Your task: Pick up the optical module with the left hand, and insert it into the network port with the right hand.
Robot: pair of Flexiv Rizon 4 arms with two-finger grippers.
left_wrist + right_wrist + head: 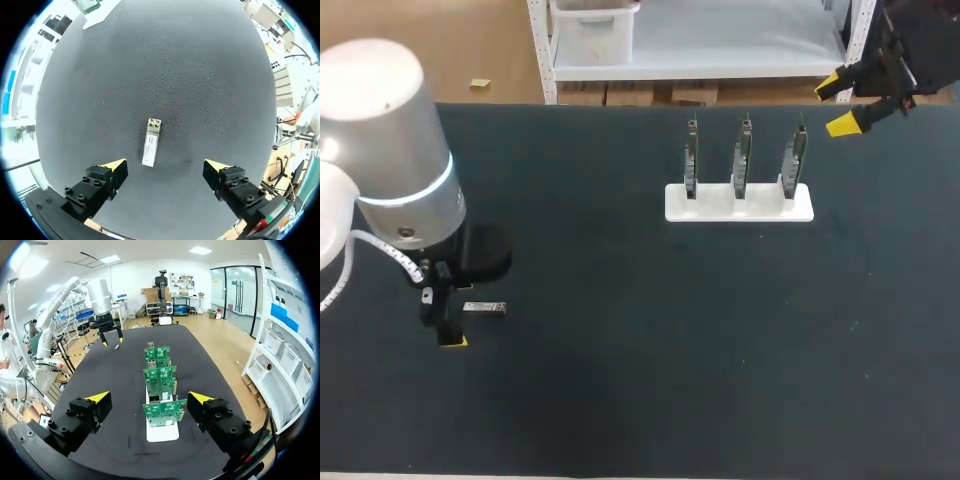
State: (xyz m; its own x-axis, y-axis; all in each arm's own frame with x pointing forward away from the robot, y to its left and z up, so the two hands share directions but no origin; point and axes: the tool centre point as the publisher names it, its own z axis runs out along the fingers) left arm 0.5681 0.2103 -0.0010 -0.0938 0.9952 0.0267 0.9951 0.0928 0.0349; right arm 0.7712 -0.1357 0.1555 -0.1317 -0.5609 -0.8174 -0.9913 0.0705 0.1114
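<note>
Optical module (484, 308) flat on the dark table (620, 380), left side; three green boards upright in a white stand (740, 205), right of centre.
Module: small silvery slab with a pale label on its top face and a metal connector end, lying free on the surface. The boards (742, 158) stand edge-on in one even row, slotted into the stand, well apart from the module. A small metal port cage (156, 398) shows just behind the nearest board; detail too fine to tell.

This looks like a robotics or electronics lab. A dark matted tabletop (640, 400) carries three green circuit boards (741, 160) upright in a white holder (740, 207), with the left arm (390, 170) and right arm (920, 40) over its sides.
</note>
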